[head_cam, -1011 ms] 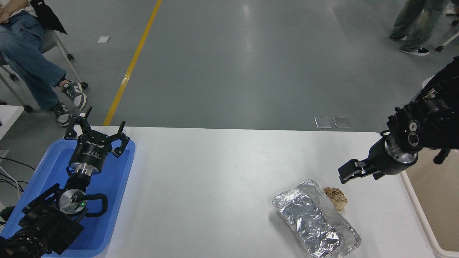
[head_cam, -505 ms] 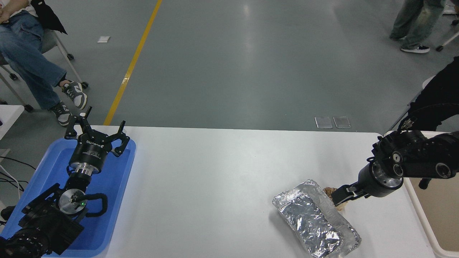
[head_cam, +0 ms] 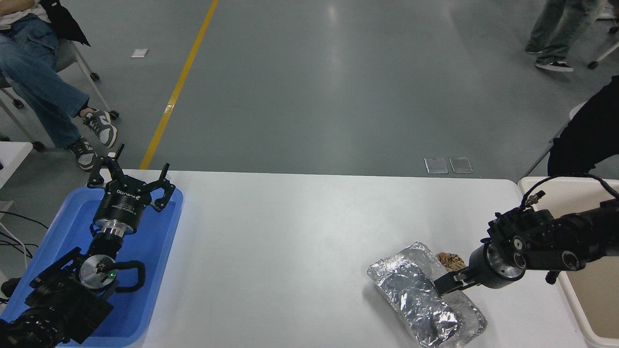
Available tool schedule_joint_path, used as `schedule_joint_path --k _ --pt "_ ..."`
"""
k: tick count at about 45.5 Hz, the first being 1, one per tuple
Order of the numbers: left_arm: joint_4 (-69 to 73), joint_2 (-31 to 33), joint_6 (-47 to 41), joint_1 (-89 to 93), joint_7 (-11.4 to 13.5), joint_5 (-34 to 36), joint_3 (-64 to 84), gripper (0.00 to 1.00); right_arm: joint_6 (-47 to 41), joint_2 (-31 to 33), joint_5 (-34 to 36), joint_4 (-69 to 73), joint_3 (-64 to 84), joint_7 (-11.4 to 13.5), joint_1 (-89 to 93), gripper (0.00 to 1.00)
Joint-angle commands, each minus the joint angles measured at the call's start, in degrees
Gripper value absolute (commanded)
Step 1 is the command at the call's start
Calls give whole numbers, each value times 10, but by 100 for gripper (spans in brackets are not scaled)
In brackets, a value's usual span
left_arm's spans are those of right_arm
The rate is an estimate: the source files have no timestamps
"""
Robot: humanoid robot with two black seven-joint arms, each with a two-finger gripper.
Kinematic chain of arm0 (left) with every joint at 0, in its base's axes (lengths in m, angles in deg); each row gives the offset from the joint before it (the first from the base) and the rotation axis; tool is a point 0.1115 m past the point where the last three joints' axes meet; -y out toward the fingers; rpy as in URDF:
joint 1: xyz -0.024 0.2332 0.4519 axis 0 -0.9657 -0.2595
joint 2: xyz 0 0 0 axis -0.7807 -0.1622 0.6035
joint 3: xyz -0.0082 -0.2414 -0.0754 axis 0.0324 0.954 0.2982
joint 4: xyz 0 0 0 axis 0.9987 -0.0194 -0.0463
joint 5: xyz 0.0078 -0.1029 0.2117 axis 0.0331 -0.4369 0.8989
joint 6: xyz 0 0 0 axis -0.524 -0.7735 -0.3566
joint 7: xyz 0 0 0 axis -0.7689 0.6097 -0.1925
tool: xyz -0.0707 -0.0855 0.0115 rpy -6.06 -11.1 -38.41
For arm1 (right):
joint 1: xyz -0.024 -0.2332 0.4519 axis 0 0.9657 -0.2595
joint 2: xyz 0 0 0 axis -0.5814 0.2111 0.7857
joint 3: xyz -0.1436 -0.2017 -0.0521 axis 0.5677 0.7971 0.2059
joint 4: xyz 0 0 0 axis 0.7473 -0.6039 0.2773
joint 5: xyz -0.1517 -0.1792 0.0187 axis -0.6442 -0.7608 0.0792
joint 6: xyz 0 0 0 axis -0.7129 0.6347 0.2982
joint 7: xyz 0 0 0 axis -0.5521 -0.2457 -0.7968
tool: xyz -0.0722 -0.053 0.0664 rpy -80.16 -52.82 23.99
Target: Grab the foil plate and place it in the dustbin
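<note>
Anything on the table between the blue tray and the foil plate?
No. In the head view, only bare white table lies between the blue tray and the foil plate.

White table (head_cam: 290,232) bears foil plate (head_cam: 420,299), paper ball (head_cam: 449,261).

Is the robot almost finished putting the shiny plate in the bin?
Not yet. The foil plate still lies on the white table, beside a brown paper ball. The right hand is right at the plate's rim; whether it grips is unclear. Lifting it and dropping it into the dustbin remain. The left hand sits open over the blue tray.
</note>
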Motion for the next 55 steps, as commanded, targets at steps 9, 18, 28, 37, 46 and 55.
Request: schedule_joint_path --k 9,18,28,37,46,55 --pt "0 0 0 0 1 0 0 100 57 -26 -1 -39 -4 -19 46 81" --pt "0 0 0 0 0 0 0 100 70 -38 -1 -45 8 -19 42 35" --pt "0 0 0 0 1 0 0 100 70 -38 -3 -41 30 -19 26 10" --pt "-1 1 0 0 0 0 0 100 70 -38 -22 -42 40 -19 14 0" --pt "0 1 0 0 0 0 0 100 66 -36 -19 -41 55 -19 2 0" --pt "-1 1 0 0 0 0 0 100 63 -29 -18 -27 55 -19 -8 0"
